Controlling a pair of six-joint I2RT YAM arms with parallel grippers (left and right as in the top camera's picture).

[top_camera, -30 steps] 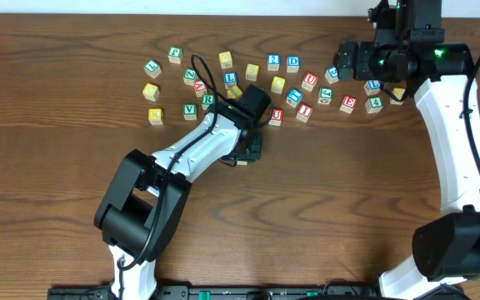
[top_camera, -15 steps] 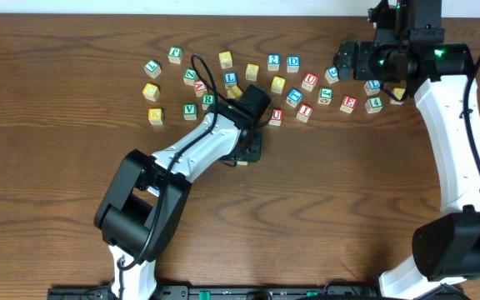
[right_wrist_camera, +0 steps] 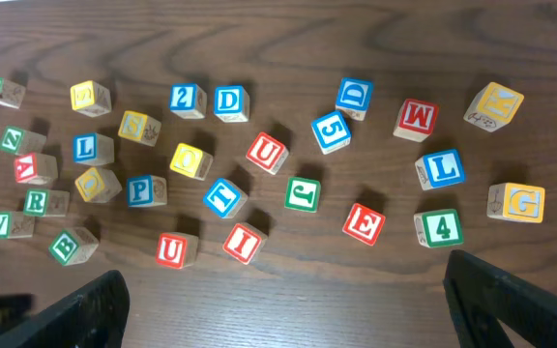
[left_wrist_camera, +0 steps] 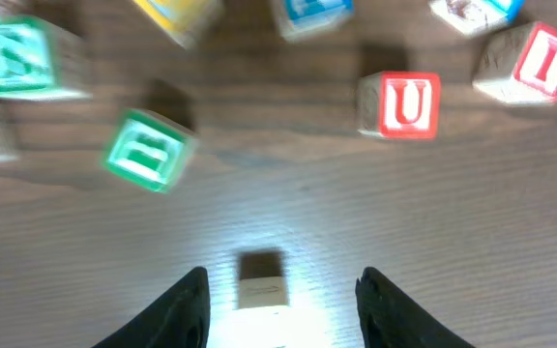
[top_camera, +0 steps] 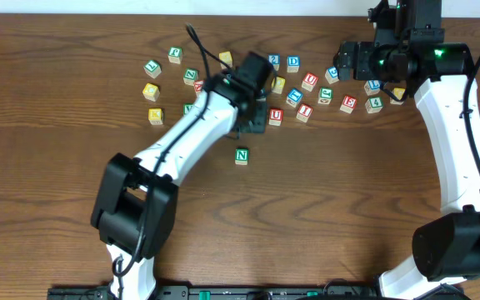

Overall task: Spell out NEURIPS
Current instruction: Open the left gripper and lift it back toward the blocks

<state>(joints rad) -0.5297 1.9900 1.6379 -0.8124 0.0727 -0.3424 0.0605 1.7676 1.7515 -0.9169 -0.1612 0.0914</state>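
Note:
A green N cube (top_camera: 242,156) stands alone on the bare wood, nearer than the cluster of cubes. My left gripper (top_camera: 252,123) hovers just beyond it, open and holding nothing. In the left wrist view a light-wood cube (left_wrist_camera: 262,280) lies between the spread fingertips of that gripper (left_wrist_camera: 278,302), touching neither; its letter is unreadable there. Ahead of it sit a red U (left_wrist_camera: 409,104), a red I (left_wrist_camera: 546,63) and a green E (left_wrist_camera: 146,155). My right gripper (right_wrist_camera: 293,309) is open above the cluster, over a red E (right_wrist_camera: 364,223), green 4 (right_wrist_camera: 35,202) and blue L (right_wrist_camera: 143,189).
Other cubes are scattered along the far side: a blue 2 (right_wrist_camera: 187,99), blue D (right_wrist_camera: 229,101), blue 5 (right_wrist_camera: 330,131), red M (right_wrist_camera: 415,119), yellow G (right_wrist_camera: 518,203). The table's far edge (top_camera: 98,12) runs behind them.
The left gripper has opened, let go of the N cube and pulled away toward the cluster; the cube stays on the table. The right arm has not moved.

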